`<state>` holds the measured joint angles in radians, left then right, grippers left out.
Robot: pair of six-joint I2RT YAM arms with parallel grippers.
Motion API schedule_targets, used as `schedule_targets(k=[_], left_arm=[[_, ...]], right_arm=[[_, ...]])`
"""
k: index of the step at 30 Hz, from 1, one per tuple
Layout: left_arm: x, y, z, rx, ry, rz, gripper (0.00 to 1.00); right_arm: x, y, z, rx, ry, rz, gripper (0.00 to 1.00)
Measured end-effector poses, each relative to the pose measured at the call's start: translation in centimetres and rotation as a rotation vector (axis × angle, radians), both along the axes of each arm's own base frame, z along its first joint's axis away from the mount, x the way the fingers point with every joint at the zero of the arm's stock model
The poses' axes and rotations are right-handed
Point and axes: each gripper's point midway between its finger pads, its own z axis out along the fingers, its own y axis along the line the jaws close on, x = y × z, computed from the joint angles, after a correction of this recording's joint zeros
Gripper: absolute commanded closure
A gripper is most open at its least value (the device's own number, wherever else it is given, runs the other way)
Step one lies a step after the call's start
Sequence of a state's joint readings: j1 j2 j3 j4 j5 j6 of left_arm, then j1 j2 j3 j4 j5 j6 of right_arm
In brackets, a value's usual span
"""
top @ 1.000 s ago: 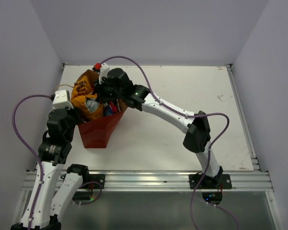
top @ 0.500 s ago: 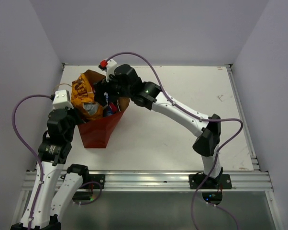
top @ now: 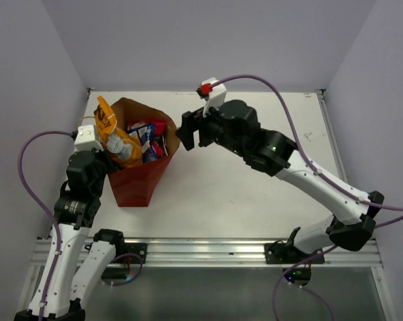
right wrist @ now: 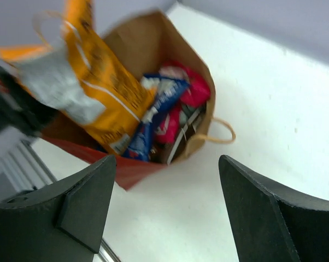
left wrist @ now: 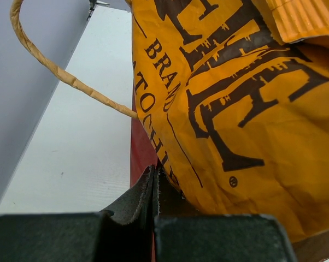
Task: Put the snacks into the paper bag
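Observation:
The reddish-brown paper bag [top: 140, 180] stands open at the left of the table. An orange-yellow snack packet [top: 114, 137] sticks up out of its left side. Lower inside lie a blue-and-white packet [right wrist: 159, 103] and a pink one [right wrist: 194, 90]. My left gripper [top: 106, 162] is shut on the bag's left rim; in the left wrist view the red bag wall [left wrist: 138, 153] runs into the closed jaws [left wrist: 155, 177], with the orange packet [left wrist: 235, 98] just beside them. My right gripper [top: 193, 132] hangs open and empty just right of the bag's mouth [right wrist: 167, 164].
The bag's twisted string handles show on its left [left wrist: 60, 73] and right [right wrist: 219, 131] sides. White table [top: 255, 180] stretches right of the bag, walled in by grey panels. A metal rail [top: 208, 251] runs along the near edge.
My right gripper opened, let go of the orange-yellow packet inside the bag and drew back up and to the right. The packet now stands taller at the bag's left. The left arm held still.

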<state>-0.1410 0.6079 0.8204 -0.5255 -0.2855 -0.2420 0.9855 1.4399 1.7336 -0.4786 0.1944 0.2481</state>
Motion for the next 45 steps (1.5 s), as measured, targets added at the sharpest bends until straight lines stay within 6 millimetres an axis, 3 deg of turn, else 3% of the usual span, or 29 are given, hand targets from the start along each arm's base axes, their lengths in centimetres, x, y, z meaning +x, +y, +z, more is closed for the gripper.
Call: schedule_targets(k=[2, 7, 10, 13, 32, 35, 40, 44, 45], left_arm=[[0.0, 0.0, 0.0, 0.000, 0.001, 0.000, 1.00], [0.0, 0.0, -0.1, 0.001, 0.002, 0.001, 1.00], [0.0, 0.0, 0.0, 0.001, 0.002, 0.003, 1.00], [0.0, 0.1, 0.0, 0.002, 0.002, 0.005, 1.00], [0.0, 0.1, 0.0, 0.003, 0.002, 0.007, 1.00], [0.0, 0.1, 0.0, 0.003, 0.002, 0.007, 1.00], [0.0, 0.1, 0.0, 0.002, 0.001, 0.007, 1.00], [0.1, 0.1, 0.1, 0.001, -0.006, 0.007, 1.00], [0.1, 0.1, 0.1, 0.001, -0.006, 0.007, 1.00]], right_arm=[[0.3, 0.0, -3.4, -0.051, 0.054, -0.027, 0.21], [1.2, 1.3, -15.5, -0.259, 0.232, -0.051, 0.21], [1.3, 1.8, -18.8, -0.315, 0.283, -0.057, 0.21], [1.5, 2.1, -19.2, -0.312, 0.292, -0.064, 0.21], [3.5, 3.9, -16.6, -0.234, 0.238, -0.093, 0.22], [4.0, 4.2, -16.9, -0.238, 0.237, -0.097, 0.39], [4.9, 4.6, -19.2, -0.275, 0.260, -0.115, 0.57], [5.4, 4.7, -20.5, -0.299, 0.269, -0.129, 0.85], [5.4, 4.6, -20.5, -0.298, 0.269, -0.133, 0.98]])
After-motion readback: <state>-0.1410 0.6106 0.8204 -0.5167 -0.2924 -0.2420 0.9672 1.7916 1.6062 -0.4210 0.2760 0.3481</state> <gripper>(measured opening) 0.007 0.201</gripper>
